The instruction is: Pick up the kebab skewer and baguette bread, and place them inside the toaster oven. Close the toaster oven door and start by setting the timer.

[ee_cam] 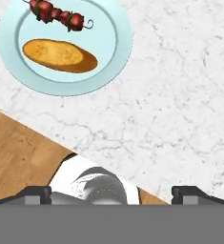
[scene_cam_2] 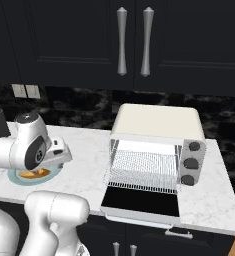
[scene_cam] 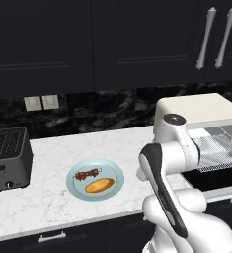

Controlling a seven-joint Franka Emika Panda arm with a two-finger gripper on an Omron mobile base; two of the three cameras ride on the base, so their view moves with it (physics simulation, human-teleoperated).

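- Kebab skewer [scene_cam: 87,173] — one only, red-brown chunks on a thin stick — lay on a pale blue plate [scene_cam: 114,189] on the white marble counter [scene_cam: 48,202].
- One baguette bread [scene_cam: 99,185], an orange-yellow oval, lay on the same plate just beside the skewer, on the side nearer the counter's front edge.
- One toaster oven [scene_cam_2: 159,121], cream-white, stood on the counter well to the right of the plate; its toaster oven door [scene_cam_2: 141,201] hung open and flat, dark glass facing up.
- Inside the oven sat one wire rack [scene_cam_2: 144,170], with nothing on it.
- Three round knobs ran down the oven's right panel; which one is the timer cannot be told.
- One dark grey slot toaster [scene_cam: 9,158] stood at the counter's left end, well apart from the plate.
- The left base view showed the toaster and two wall sockets [scene_cam: 41,102] behind it; the right base view showed the knobs and the whole open door.
- The hand view looked straight down on plate, skewer and loaf, with a strip of wooden floor [ee_cam: 18,162] past the counter edge.
- The gripper [ee_cam: 112,194] had its jaws spread wide — two dark fingertips far apart, holding nothing, above bare counter beside the plate.
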